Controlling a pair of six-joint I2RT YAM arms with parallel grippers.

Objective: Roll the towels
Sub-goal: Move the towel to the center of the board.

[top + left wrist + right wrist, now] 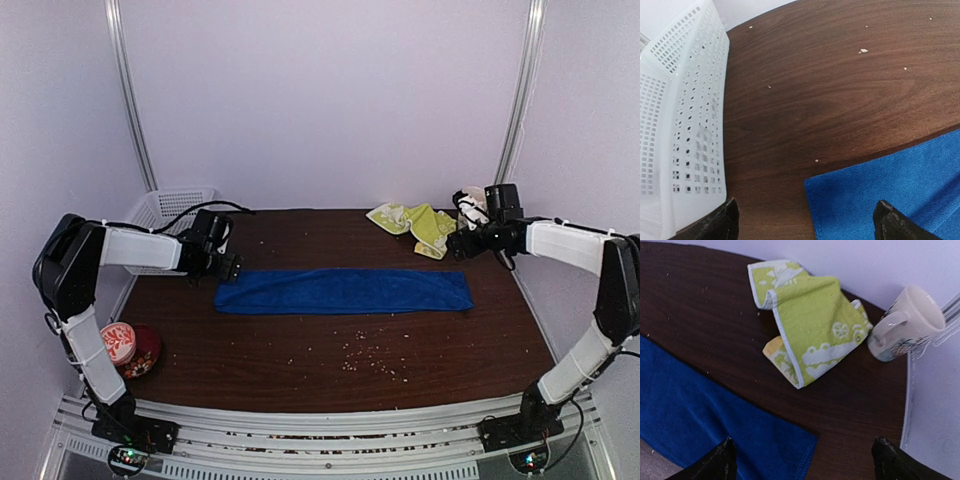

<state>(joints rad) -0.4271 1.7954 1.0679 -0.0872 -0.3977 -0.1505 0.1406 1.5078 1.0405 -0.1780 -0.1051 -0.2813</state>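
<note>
A royal-blue towel (343, 291) lies flat as a long folded strip across the middle of the table. A smaller yellow-green towel (413, 224) with a pale pattern lies crumpled at the back right. My left gripper (229, 266) hovers open over the blue towel's left end, whose corner (875, 190) shows between the jaws in the left wrist view. My right gripper (458, 243) hangs open over the strip's right end (715, 425), with the yellow-green towel (810, 325) just beyond it. Neither gripper holds anything.
A white perforated basket (168, 210) stands at the back left, close beside my left gripper (808, 220). A cream mug (905, 325) sits by the right wall next to the yellow-green towel. A red bowl (128, 348) sits at the front left. Crumbs (365, 352) dot the table.
</note>
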